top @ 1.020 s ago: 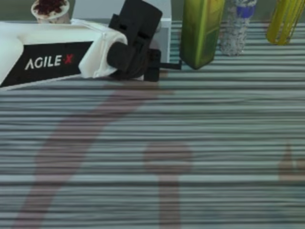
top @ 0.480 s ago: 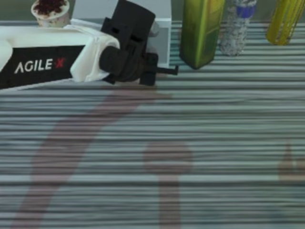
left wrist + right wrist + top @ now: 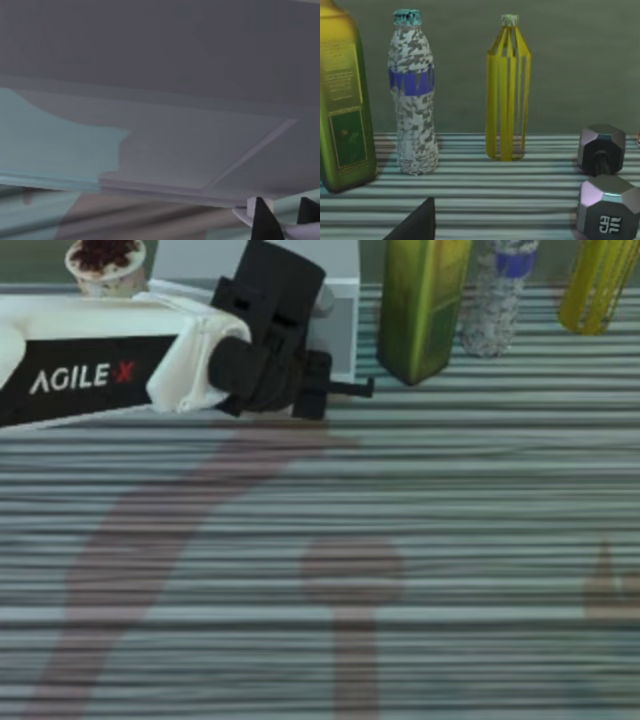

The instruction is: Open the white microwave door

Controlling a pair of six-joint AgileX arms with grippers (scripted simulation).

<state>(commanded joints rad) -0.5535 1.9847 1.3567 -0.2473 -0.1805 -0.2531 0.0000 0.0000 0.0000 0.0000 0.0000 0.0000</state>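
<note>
Left end effector (image 3: 340,390), grip unreadable, sits at the white microwave (image 3: 335,300) around 12 o'clock; door opening not evident.

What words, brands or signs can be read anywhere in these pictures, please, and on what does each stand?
"AGILE X": on the left arm, on its black panel, top view.
A pale logo mark: on the end face of the dumbbell; it cannot be read as letters.
Printed label text: on the green bottle; too blurred to read.
Nothing else bears readable text.
</note>
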